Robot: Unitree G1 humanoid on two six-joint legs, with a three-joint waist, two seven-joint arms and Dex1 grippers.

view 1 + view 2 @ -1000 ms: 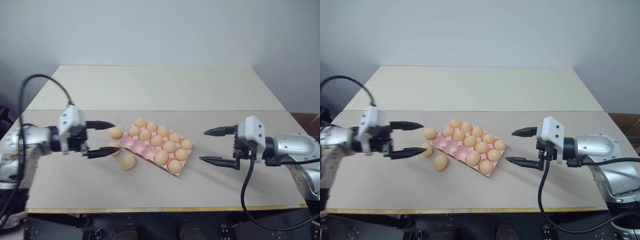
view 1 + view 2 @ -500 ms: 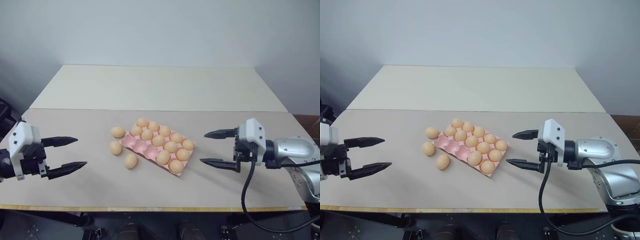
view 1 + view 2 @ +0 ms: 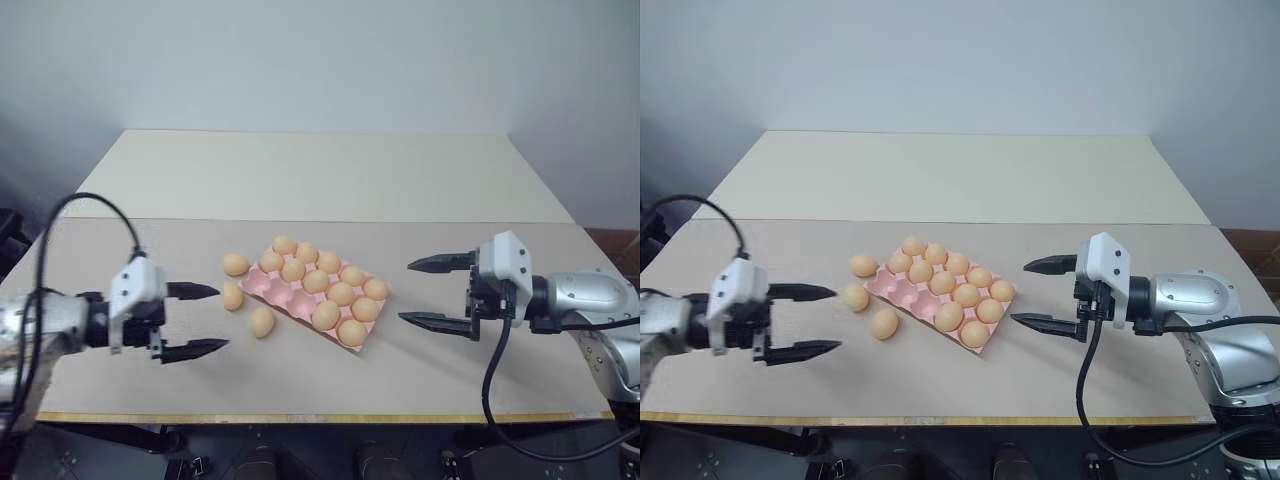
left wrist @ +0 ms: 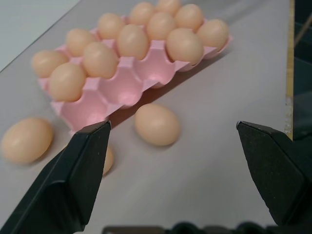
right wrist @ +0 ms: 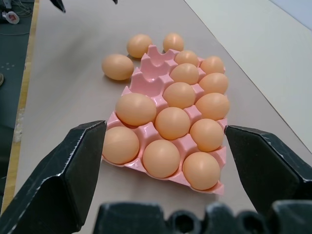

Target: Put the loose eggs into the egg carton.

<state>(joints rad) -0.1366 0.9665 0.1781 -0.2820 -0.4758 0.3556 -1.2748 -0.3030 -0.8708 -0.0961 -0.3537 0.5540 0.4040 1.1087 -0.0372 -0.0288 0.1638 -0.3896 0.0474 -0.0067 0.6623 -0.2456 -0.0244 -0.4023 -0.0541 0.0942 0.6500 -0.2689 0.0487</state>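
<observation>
Head views: egg carton (image 3: 313,297) lies skewed mid-table, well in from the front edge. Three loose eggs lie on the table by its left side: far egg (image 3: 235,264), middle egg (image 3: 232,296), near egg (image 3: 262,321). The carton's front-left cups are bare. Left gripper (image 3: 198,319) hovers near the front-left of the table, fingers spread wide, empty, aimed toward the eggs. Right gripper (image 3: 430,292) hangs off the carton's right side, fingers also apart, empty.

Left wrist view: near egg (image 4: 157,124) sits between the two fingers' lines, just beside the carton wall (image 4: 146,92).

Right wrist view: filled cups close to the camera, bare cups (image 5: 148,73) at the far end.

Judgement: take the near egg first; centre it, close gently on its long sides, avoid nudging the carton.
</observation>
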